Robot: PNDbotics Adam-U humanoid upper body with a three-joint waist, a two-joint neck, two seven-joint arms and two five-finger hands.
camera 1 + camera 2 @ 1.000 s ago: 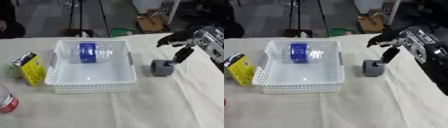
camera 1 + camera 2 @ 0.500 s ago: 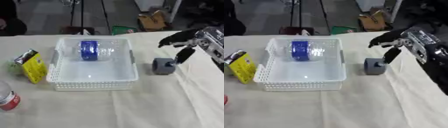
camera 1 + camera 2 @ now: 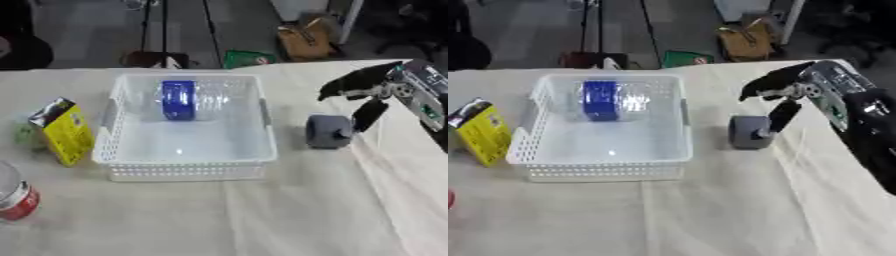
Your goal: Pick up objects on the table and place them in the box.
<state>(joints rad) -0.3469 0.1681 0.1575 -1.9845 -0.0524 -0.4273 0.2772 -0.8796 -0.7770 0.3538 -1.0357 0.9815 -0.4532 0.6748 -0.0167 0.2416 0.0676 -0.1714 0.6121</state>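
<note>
right hand [image 3: 372, 95] enters from the right edge, black with silver joints; the forearm is cut off by the frame. fingers spread and mostly straight, upper ones reaching left, a lower one pointing down towards the small grey cylindrical object [image 3: 329, 131]. its tip ends at the cylinder's right end; contact cannot be confirmed. the hand has hold of nothing. left hand shows in neither eye view.

grey cylinder lies on its side on the cream cloth-covered table [image 3: 289, 210], just right of the white perforated plastic basket [image 3: 185, 158], apart from its right wall. a small round detail shows on the cylinder's right end, too unclear to identify.

inside the basket, at its far end, lies a clear plastic bottle with a blue label [image 3: 197, 99], on its side. label text not readable. cap end hard to make out against the basket wall.

left of the basket, just beside its left wall, a yellow carton with a dark foil-like top [image 3: 62, 131] stands tilted. printing on it is not legible. something pale green [image 3: 24, 136] sits behind the carton's left side, mostly hidden; cannot say what it is.

near left corner: a clear container with a red band [image 3: 17, 198], cut off by the left edge in the left eye view; only a red sliver remains in the right eye view.

beyond the table's far edge: floor, black tripod legs [image 3: 153, 30], a brown cardboard box [image 3: 303, 40], a green item with a red-and-white mark [image 3: 247, 58], unreadable.
</note>
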